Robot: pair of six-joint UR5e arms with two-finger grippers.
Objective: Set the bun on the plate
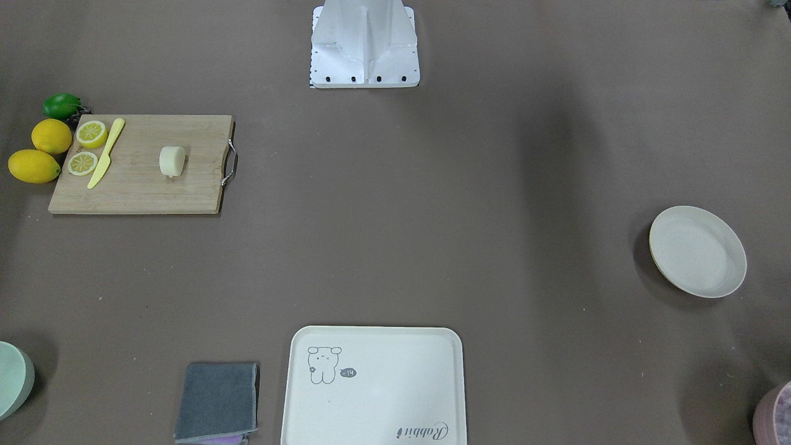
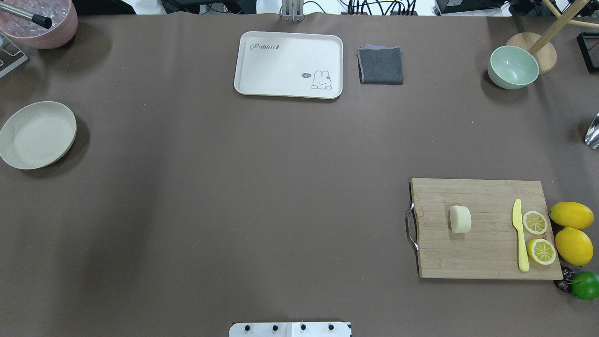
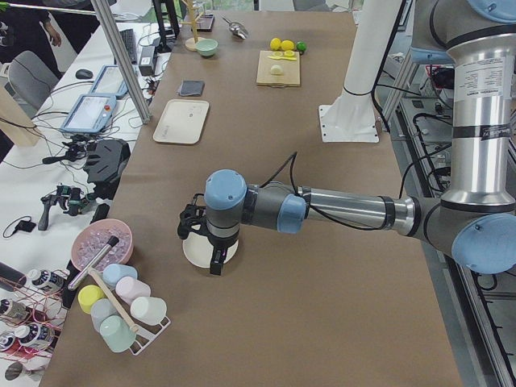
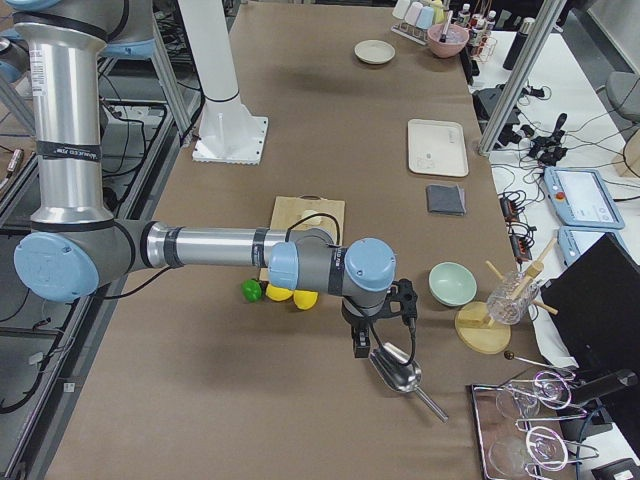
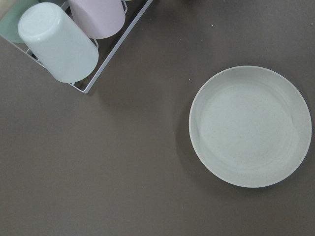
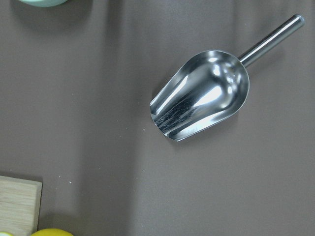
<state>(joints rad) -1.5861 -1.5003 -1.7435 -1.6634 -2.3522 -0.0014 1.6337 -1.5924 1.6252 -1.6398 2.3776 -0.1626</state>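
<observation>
The bun [image 2: 460, 218], a pale cream lump, lies on the wooden cutting board [image 2: 486, 252] at the table's right side; it also shows as the bun [image 1: 172, 161]. The round off-white plate [image 2: 36, 134] sits empty at the far left edge and fills the left wrist view as the plate [image 5: 251, 125]. My left gripper [image 3: 201, 248] hangs over that plate, seen only from the side, so I cannot tell its state. My right gripper [image 4: 383, 330] hovers over a metal scoop [image 6: 202, 93], far from the bun; I cannot tell its state either.
On the board lie a yellow knife [image 2: 520, 234] and two lemon halves [image 2: 534, 222]; whole lemons [image 2: 572, 215] and a lime [image 2: 586, 285] sit beside it. A cream tray [image 2: 288, 64], grey cloth [image 2: 381, 65], green bowl [image 2: 513, 67], pink bowl [image 2: 40, 23] and cup rack [image 5: 83, 34] ring the table.
</observation>
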